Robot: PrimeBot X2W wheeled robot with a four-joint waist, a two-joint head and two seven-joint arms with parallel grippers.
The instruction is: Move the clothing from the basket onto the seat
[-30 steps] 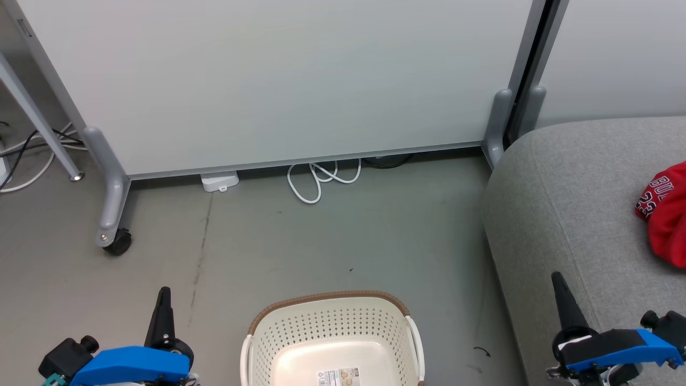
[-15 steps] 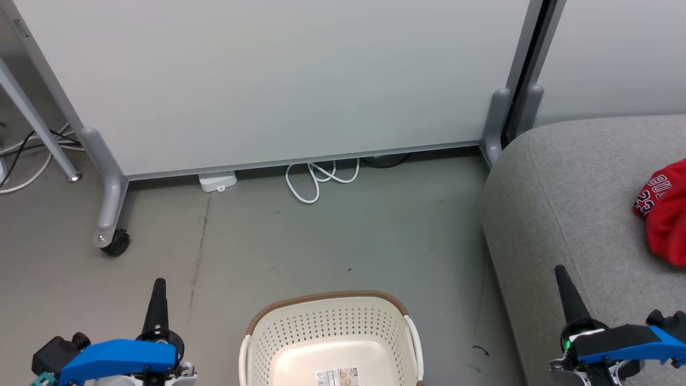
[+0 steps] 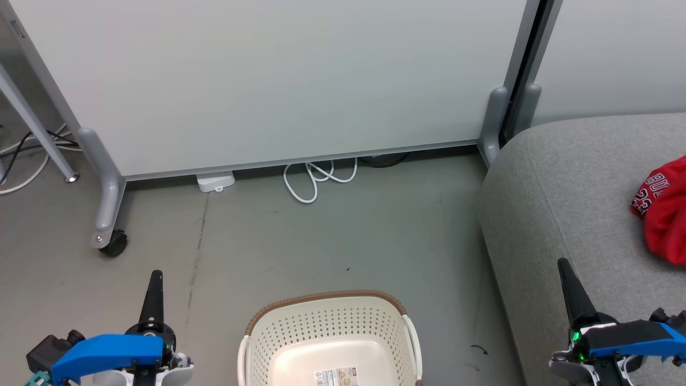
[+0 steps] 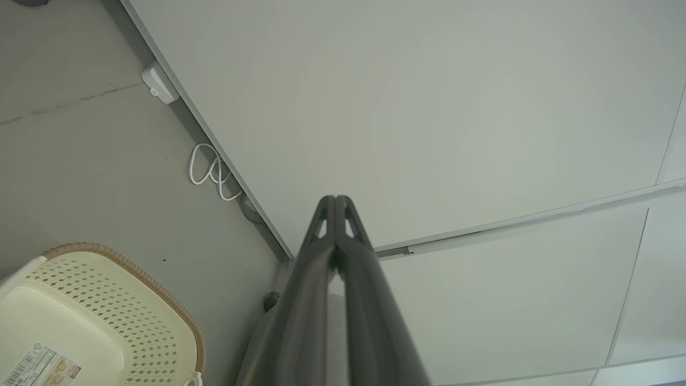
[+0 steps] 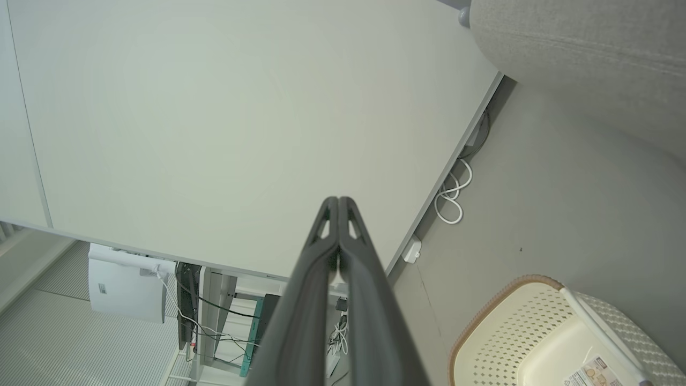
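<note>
Across the upper frame of the head view: partition panel (image 3: 278,80), standing on grey floor (image 3: 332,236).

At right: seat (image 3: 557,203), light grey, rounded corner toward the panel.

At bottom centre: basket (image 3: 327,327), on the floor just left of the seat. Visible interior bare apart from a label; near part cut off by the bottom edge.

At right edge, on the seat: clothing (image 3: 664,220), a red heap with white lettering, long axis roughly top to bottom, partly out of frame.

At lower left: left gripper (image 3: 155,276), jaws together, nothing held.

At lower right: right gripper (image 3: 563,265), overlapping the seat in frame, jaws together, nothing held.

Clothing up and right of the right gripper, well apart from the left gripper; right arm nearer.

Judged: transfer likely complete, pending a check of the basket's hidden near part.
</note>
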